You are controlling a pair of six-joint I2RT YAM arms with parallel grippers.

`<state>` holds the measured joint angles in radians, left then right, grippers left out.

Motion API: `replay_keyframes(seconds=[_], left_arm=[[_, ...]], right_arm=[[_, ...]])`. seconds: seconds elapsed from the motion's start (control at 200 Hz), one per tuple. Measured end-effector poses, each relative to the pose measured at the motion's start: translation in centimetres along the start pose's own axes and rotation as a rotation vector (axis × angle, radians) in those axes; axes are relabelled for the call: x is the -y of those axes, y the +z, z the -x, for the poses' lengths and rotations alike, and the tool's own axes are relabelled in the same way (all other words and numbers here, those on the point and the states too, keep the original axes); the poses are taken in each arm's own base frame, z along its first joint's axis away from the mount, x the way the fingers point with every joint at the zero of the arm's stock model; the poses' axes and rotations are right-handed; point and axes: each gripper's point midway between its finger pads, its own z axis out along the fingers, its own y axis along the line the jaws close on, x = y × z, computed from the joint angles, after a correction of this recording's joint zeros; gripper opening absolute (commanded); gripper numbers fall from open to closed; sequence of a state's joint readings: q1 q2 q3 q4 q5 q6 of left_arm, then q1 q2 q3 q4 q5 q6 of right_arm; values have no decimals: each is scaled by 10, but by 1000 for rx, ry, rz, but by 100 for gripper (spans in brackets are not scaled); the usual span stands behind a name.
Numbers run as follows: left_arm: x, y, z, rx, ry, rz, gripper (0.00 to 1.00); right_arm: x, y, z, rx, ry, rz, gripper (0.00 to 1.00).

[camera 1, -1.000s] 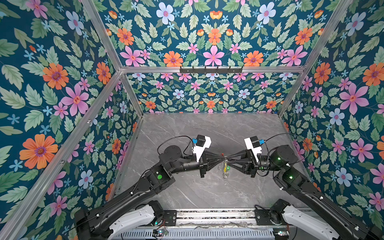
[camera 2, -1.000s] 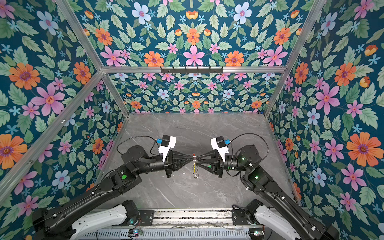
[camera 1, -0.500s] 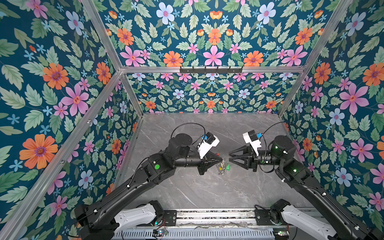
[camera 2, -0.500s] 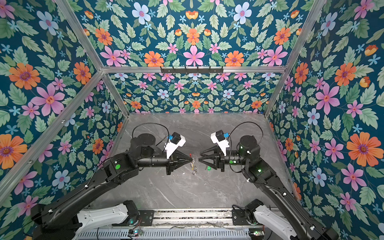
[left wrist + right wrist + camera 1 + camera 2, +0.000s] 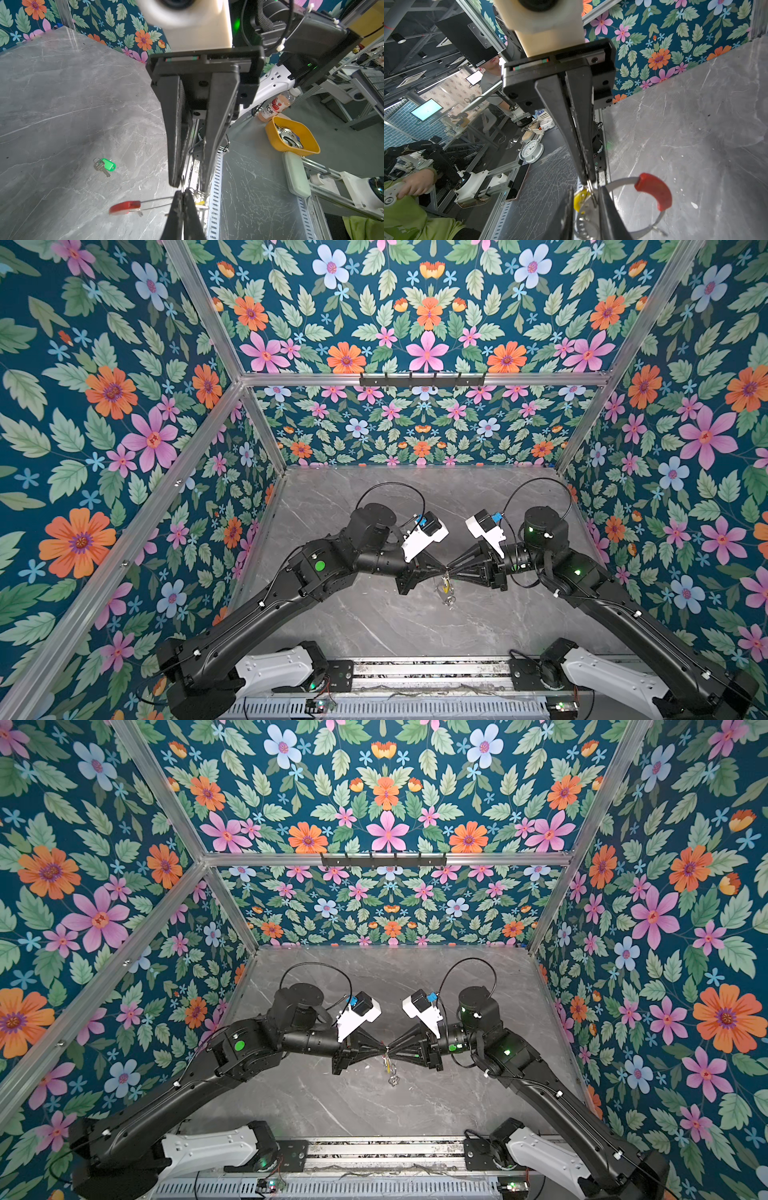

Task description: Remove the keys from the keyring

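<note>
The keyring, a grey hoop with a red arc, hangs above the table from my left gripper, which is shut on its rim. The left wrist view shows the hoop edge-on beside those shut fingers. A key with a yellow tag dangles from the hoop, and my right gripper is closing around it. In both top views the two grippers meet tip to tip, with the yellow key below them. A key with a green tag lies loose on the table.
The grey marble table is walled with floral panels on three sides. A metal rail runs along its front edge. Beyond that edge stand a yellow bowl, a drink bottle and a white clock.
Half a second ago the grippers were apart and the right one was open. The right gripper has come back to the left gripper's tip and narrowed around the yellow-tagged key.
</note>
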<state>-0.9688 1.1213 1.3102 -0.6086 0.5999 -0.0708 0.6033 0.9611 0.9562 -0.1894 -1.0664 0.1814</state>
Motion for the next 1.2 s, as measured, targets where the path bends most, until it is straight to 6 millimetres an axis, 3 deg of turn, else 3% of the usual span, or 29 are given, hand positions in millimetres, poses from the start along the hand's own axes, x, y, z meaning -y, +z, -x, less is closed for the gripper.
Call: replay_keyframes(seconds=[0.225, 0.465, 0.63, 0.72, 0.76, 0.985, 1.2], left_arm=[[1, 0, 0, -1, 2, -7, 0], [3, -1, -3, -11, 0, -15, 0], [4, -2, -3, -14, -2, -18, 0], [2, -5, -4, -7, -10, 1, 25], [0, -6, -2, 18, 2, 17, 31], [-15, -27, -5, 239, 2, 139, 37], [-25, -30, -15, 424, -20, 161, 38]], right_arm=[[-1, 0, 2, 3, -7, -3, 15], [-1, 1, 0, -2, -4, 2, 0], [-1, 4, -1, -2, -10, 6, 0], [0, 7, -1, 9, -24, -2, 0], [1, 7, -1, 17, -20, -10, 0], [7, 3, 7, 101, -55, -79, 0], [11, -2, 22, 178, -72, -126, 0]])
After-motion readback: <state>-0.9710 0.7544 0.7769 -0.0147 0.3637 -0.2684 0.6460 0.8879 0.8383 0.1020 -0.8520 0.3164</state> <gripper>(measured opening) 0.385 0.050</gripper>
